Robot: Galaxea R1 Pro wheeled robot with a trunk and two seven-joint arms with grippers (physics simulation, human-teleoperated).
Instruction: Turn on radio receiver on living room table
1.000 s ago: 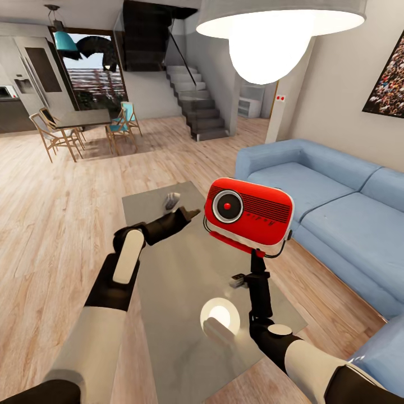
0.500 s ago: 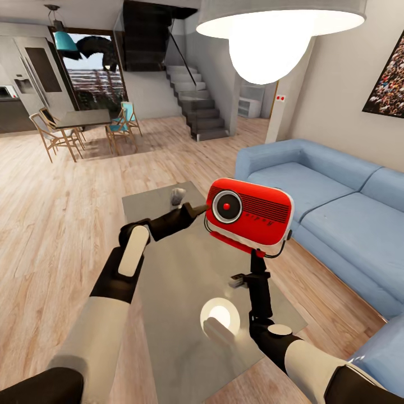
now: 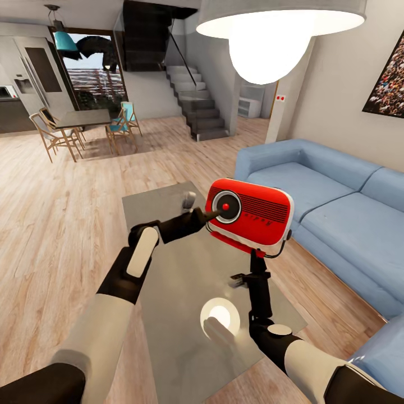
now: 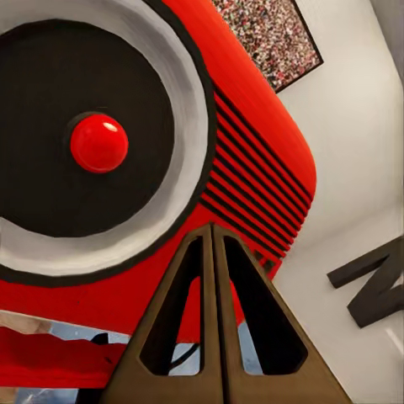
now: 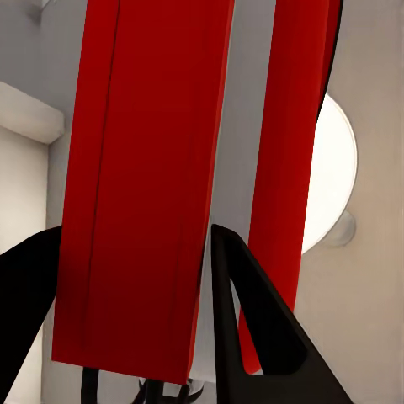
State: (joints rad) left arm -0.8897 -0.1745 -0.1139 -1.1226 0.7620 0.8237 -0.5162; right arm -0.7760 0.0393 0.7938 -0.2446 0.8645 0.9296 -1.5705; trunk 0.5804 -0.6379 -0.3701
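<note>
From the head view, the small red rounded radio receiver (image 3: 249, 213) with white sides, slatted grille and round dial is held up above the long low counter (image 3: 168, 275) with its glossy grey-beige top, perched on the right tool (image 3: 257, 253), which grips it from below. The left tool (image 3: 209, 214) reaches in from the left with its tip at the edge of the dial, fingers pressed together. The counter's near edge runs beside the light wood floor (image 3: 56, 224), which lies open to the left as far as the dark-topped dining table with wooden chairs (image 3: 84, 119); to the right, the blue sectional sofa (image 3: 336, 213) stands near the counter's long edge, with a strip of floor between them. A white pendant lamp (image 3: 269, 33) hangs overhead. The left wrist view shows the dial close up: a red centre button (image 4: 99, 143) inside a black disc ringed in grey, and the left tool's two fingers (image 4: 172, 328) meeting at one point just below the ring. The right wrist view shows the radio's red underside (image 5: 143, 185) clamped between the right tool's dark fingers (image 5: 244, 320).
</note>
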